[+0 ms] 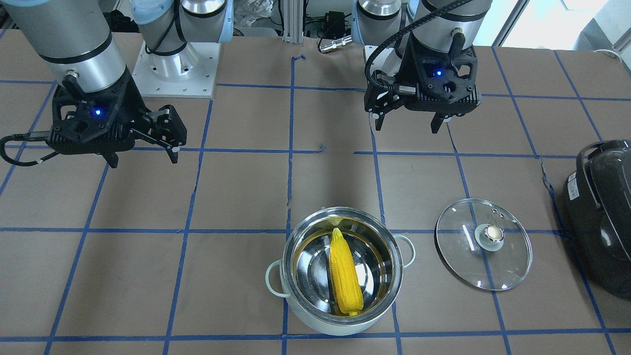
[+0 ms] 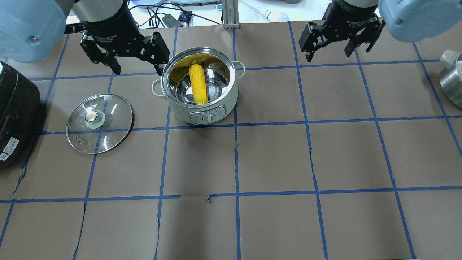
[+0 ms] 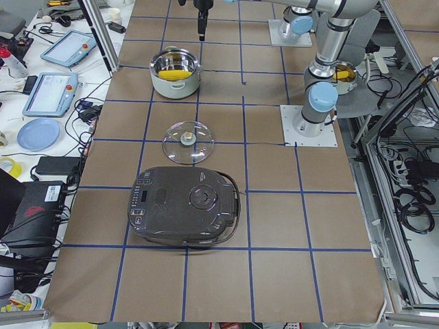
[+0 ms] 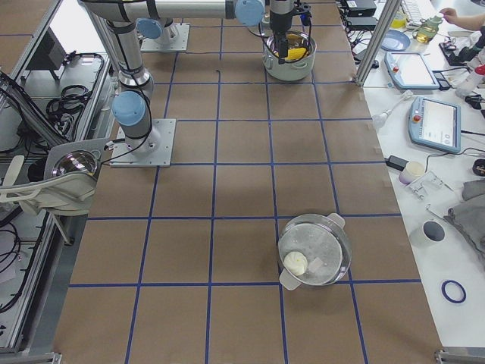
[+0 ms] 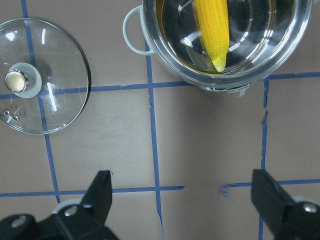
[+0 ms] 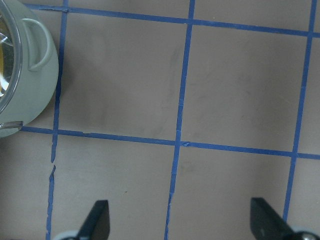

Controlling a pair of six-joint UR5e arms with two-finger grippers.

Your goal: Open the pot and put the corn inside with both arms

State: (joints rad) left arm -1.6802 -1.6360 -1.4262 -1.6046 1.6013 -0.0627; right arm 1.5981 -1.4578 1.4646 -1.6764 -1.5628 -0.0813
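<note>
The pot (image 1: 325, 326) stands open on the brown table, and the yellow corn (image 1: 345, 276) lies inside it, leaning across the steel bowl. Its glass lid (image 1: 473, 259) lies flat on the table beside it, knob up. My left gripper (image 1: 408, 127) is open and empty, raised above the table behind the pot and lid. My right gripper (image 1: 144, 160) is open and empty, well off to the other side. The overhead view shows the pot (image 2: 216, 104), corn (image 2: 198, 85), lid (image 2: 104, 126), left gripper (image 2: 137, 71) and right gripper (image 2: 329, 56). The left wrist view shows the corn (image 5: 212, 30) and lid (image 5: 55, 90).
A dark grey rounded appliance (image 2: 14, 108) sits at the table's left end, just past the lid. A second steel pot (image 2: 451, 85) with a white round thing inside stands near the right end. Blue tape lines grid the table.
</note>
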